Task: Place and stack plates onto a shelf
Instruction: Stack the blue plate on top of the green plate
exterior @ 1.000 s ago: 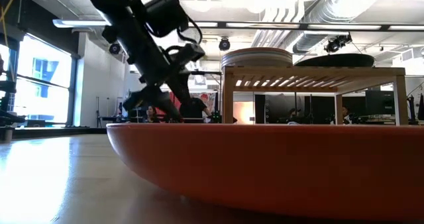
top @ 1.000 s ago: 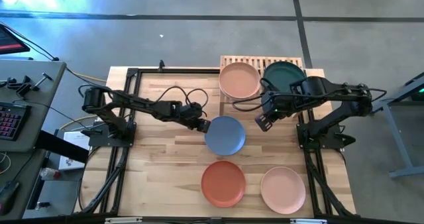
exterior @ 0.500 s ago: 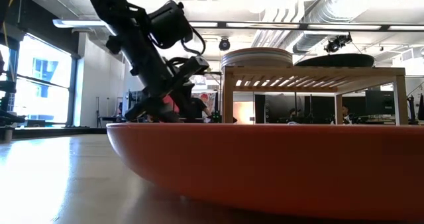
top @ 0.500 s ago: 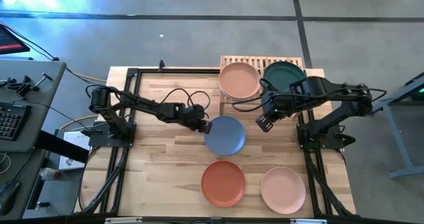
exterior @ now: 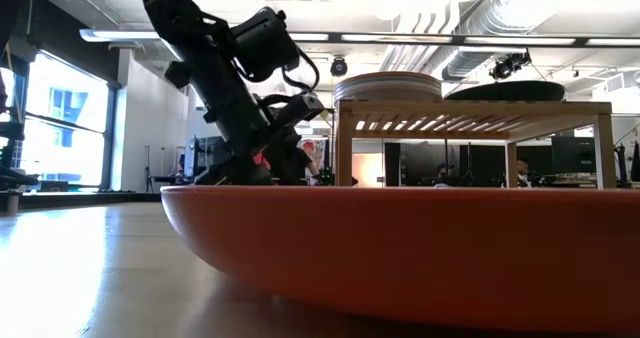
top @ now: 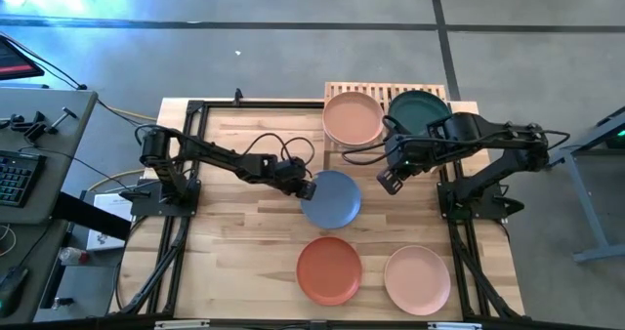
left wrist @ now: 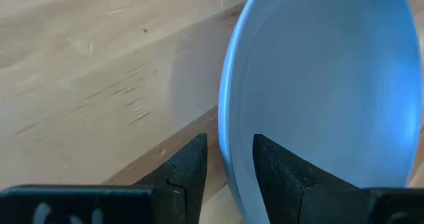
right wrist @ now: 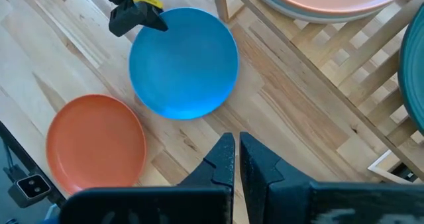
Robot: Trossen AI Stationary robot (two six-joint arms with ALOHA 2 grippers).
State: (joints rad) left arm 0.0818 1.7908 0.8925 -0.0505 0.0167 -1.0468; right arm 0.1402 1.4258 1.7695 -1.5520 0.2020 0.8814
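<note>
The blue plate [top: 332, 200] lies flat on the tabletop, mid-table. My left gripper [top: 306, 186] is open at its left rim. In the left wrist view one finger [left wrist: 275, 168] stands over the inside of the blue plate [left wrist: 318, 78] and the other finger [left wrist: 191, 163] outside, with the rim [left wrist: 227, 151] between them and a gap on either side. My right gripper [top: 389, 181] is shut and hovers right of the blue plate, in front of the shelf [top: 386, 94]. A peach-topped stack of plates [top: 353, 118] and a dark green plate [top: 420, 112] rest on the shelf.
A terracotta plate [top: 329, 270] and a pink plate [top: 417, 279] lie on the table near its near edge. In the low view the terracotta plate [exterior: 400, 248] fills the foreground and hides my left gripper's fingertips. Cables [top: 269, 140] trail over bare wood left of the shelf.
My left gripper has moved toward the table's right and slightly down, onto the blue plate's left rim, so that its fingers now stand on either side of that rim. The plate and my right arm have kept still.
</note>
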